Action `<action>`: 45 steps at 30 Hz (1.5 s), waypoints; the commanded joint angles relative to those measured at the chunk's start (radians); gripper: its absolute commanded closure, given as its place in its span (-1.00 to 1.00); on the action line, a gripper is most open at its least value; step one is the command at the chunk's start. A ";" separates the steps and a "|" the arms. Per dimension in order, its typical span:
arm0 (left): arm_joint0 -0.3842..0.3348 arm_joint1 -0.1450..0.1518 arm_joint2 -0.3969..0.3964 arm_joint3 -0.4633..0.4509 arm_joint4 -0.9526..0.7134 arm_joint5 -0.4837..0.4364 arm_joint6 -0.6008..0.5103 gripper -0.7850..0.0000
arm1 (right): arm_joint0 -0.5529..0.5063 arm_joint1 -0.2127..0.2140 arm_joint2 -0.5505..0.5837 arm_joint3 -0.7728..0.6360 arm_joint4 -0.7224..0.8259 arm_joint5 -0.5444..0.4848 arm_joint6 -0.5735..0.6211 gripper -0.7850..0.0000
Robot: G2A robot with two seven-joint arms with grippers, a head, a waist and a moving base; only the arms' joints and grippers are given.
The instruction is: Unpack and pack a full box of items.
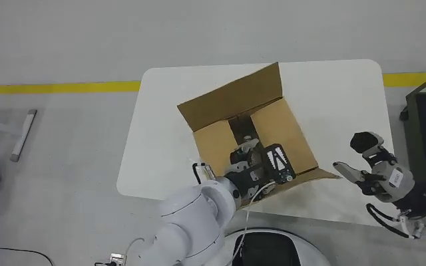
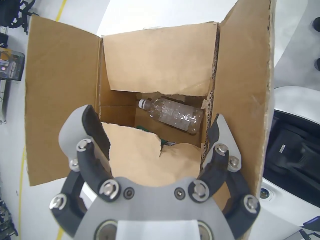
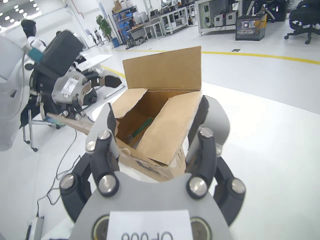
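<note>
An open cardboard box [image 1: 233,100] stands on the white table [image 1: 333,86] with its flaps up and its inner flaps torn. At the bottom lies a clear plastic bottle [image 2: 172,116] on its side, and a green item [image 2: 165,141] shows partly under a torn flap. My left gripper [image 2: 152,123] hangs open just above the box's near side [image 1: 245,154], with nothing between its fingers. My right gripper [image 1: 351,156] is open and empty above the table's right part, apart from the box [image 3: 162,116] and pointed toward it. The green item [image 3: 142,128] also shows inside from there.
Bare tabletop lies to the right of and behind the box. A dark cabinet [image 1: 416,113] stands past the table's right edge. On the floor to the left lies a grey bar [image 1: 23,133], and a yellow line [image 1: 66,86] runs behind the table.
</note>
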 commanded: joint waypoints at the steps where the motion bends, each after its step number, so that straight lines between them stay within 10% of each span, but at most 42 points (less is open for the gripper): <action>1: -0.004 0.005 0.015 -0.004 -0.010 0.006 -0.006 -1.00 | 0.003 0.001 0.016 0.007 0.045 0.040 0.035 -0.54; 2: -0.006 0.007 0.022 -0.008 -0.016 0.009 -0.008 -1.00 | 0.006 0.002 0.022 0.007 0.050 0.061 0.058 0.11; 6: -0.006 0.014 0.045 -0.017 -0.047 0.020 -0.020 -1.00 | 0.024 0.007 0.013 0.006 0.026 0.103 0.161 0.98; 29: 0.063 0.033 -0.005 -0.051 0.033 0.116 0.050 -1.00 | -0.064 0.014 -0.093 0.031 -0.300 -0.041 0.169 1.00; 45: 0.073 0.030 -0.004 -0.005 0.104 0.164 0.137 -1.00 | 0.087 0.005 -0.173 0.166 -0.223 0.170 0.153 1.00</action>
